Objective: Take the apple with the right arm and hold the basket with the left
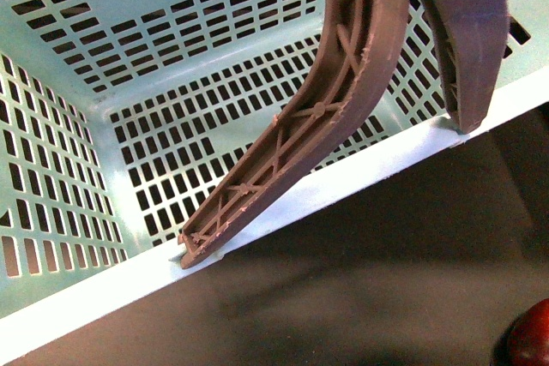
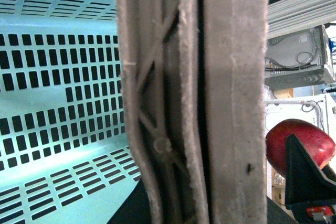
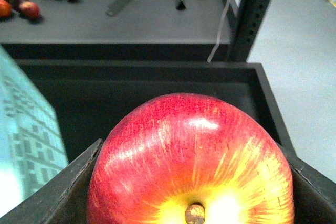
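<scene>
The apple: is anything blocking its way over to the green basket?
Nothing visible lies between the apple and the basket, only bare dark surface. The left gripper rests on one stretch of the basket's rim, so that stretch is taken.

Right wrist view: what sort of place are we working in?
Probably a lab or workshop test bench. Beyond the gripped apple are dark raised-edge trays, a perforated post and bare grey floor.
</scene>
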You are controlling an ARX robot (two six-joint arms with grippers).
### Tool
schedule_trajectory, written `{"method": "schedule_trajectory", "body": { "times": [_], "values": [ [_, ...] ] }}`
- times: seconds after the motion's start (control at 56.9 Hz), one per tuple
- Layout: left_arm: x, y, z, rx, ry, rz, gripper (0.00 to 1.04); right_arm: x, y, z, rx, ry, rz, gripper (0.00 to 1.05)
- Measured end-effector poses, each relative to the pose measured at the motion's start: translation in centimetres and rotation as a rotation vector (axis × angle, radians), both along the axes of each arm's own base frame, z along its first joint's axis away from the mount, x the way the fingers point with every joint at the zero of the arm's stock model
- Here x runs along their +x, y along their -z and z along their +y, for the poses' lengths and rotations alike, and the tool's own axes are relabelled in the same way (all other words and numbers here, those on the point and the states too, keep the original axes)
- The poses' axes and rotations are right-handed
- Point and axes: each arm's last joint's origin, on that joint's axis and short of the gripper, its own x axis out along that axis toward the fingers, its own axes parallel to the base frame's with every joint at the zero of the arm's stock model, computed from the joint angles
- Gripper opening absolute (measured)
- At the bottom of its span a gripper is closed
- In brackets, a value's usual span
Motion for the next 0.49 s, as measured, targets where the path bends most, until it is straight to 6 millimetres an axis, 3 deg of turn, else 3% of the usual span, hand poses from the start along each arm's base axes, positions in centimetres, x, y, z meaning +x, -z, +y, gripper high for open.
{"method": "schedule_trajectory", "body": {
  "times": [0.211, 0.492],
  "values": [
    [0.0, 0.0, 0.0, 0.0, 0.0, 0.0, 0.15, -0.4, -1.3, 5.8, 0.058, -0.157, -0.033, 0.8],
    [0.0, 0.0, 0.0, 0.0, 0.0, 0.0, 0.15, -1.0, 1.4, 10.3, 0.069, -0.288, 0.062, 0.8]
  ]
}}
